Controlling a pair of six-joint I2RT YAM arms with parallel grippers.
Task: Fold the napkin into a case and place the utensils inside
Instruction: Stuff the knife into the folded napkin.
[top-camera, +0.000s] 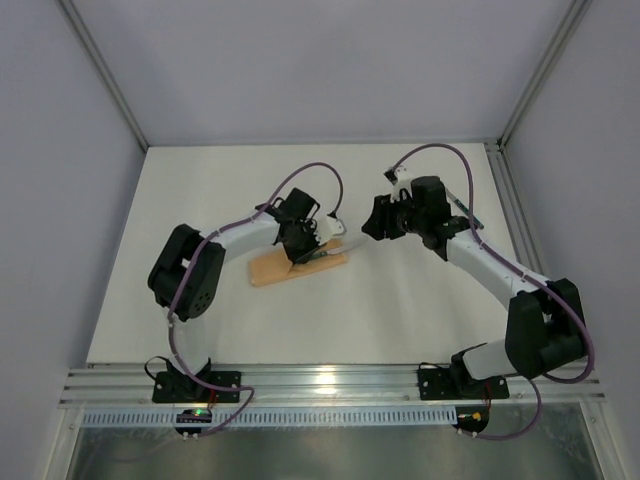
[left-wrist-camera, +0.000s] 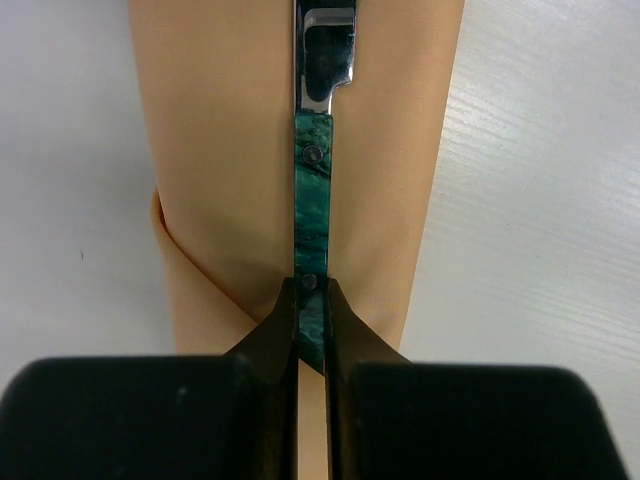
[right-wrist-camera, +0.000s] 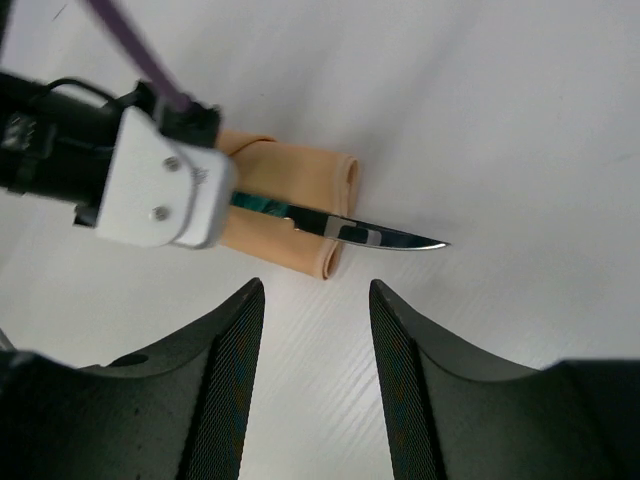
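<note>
While the slim knife with dark green handle and silver blade (left-wrist-camera: 312, 200) is clenched by its handle in the left gripper (left-wrist-camera: 311, 300), it's lined up lengthwise over the narrow, flat peach-orange cloth case (left-wrist-camera: 220, 150) lying on the white table (right-wrist-camera: 500, 120). The right gripper (right-wrist-camera: 315, 290) is seen released, empty, near the blade tip.

Bright even light, soft shadows, glint on knife (right-wrist-camera: 390, 237)

Left pincer (left-wrist-camera: 310, 297) clamped tight, arm bent inward; right pincer (right-wrist-camera: 315, 292) hovers with jaws parted.
</note>
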